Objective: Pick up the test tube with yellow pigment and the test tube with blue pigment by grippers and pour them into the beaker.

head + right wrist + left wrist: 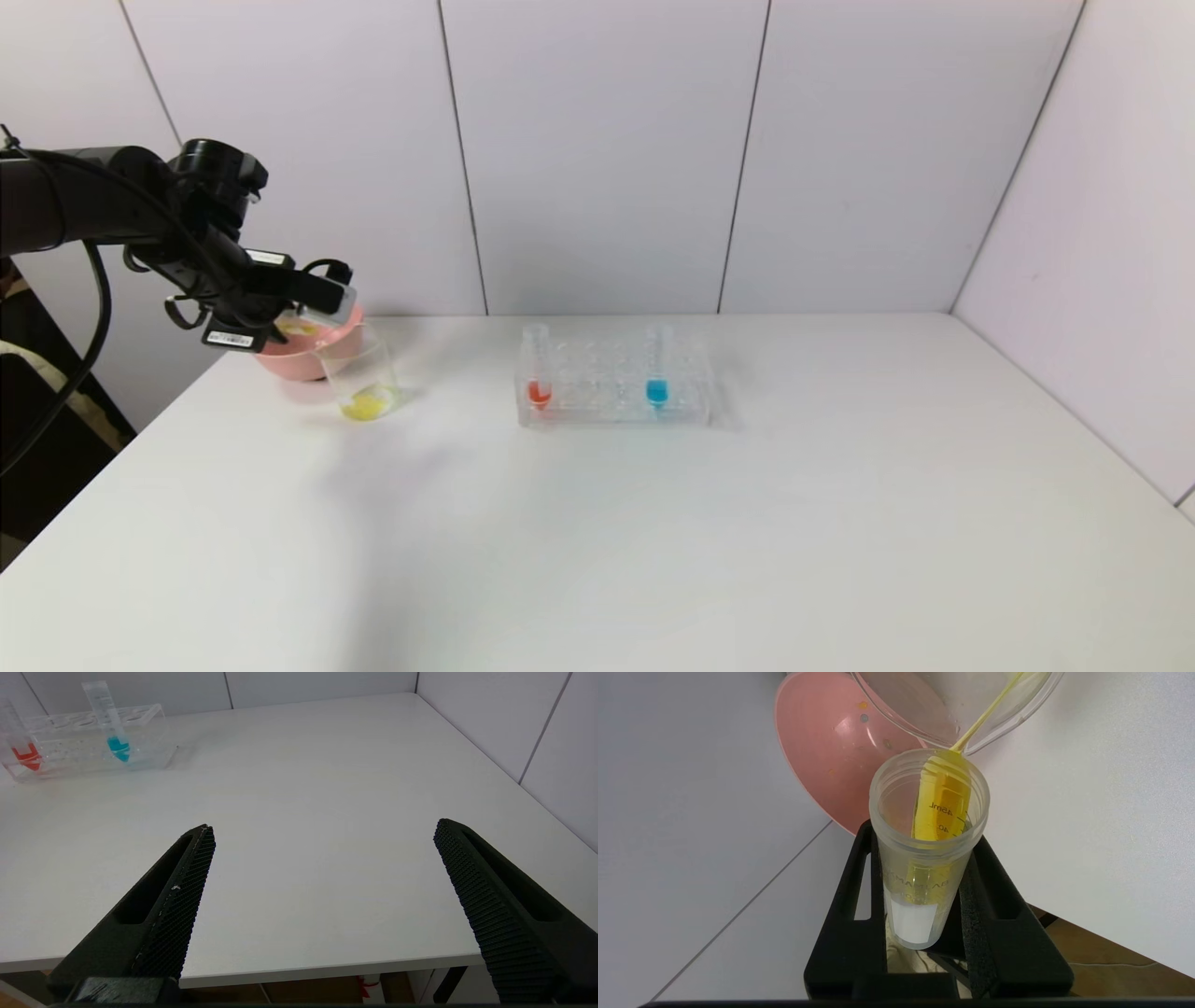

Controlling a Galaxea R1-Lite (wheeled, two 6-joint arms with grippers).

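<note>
Yellow pour under way, blue tube waiting in the rack

Yellow liquid is leaving the tilted clear plastic test tube with yellow pigment [930, 826], running in a thin thread from its lip into the small clear straight-sided beaker [362, 373], where a shallow yellow pool already sits on the bottom. The black left gripper [924, 914] is clamped on the tube's body, holding it tipped over the beaker's rim at the table's far left corner, just in front of the glossy pink bowl [822, 746].

By my reading, the first half of the task is nearly finished: a streak of yellow clings inside the tube, so some remains to drain. The second half is untouched. The slim clear test tube with blue pigment [657, 373] stands upright in the transparent plastic tube rack [686, 401] at mid-table, a few holes from a matching tube of red-orange liquid [537, 373] (not wanted here).

Off the table's near edge, the right gripper [322, 896] hovers with its ribbed black fingers [187, 891] spread wide, holding nothing, well apart from the rack. The tabletop [653, 541] is smooth matte white.
</note>
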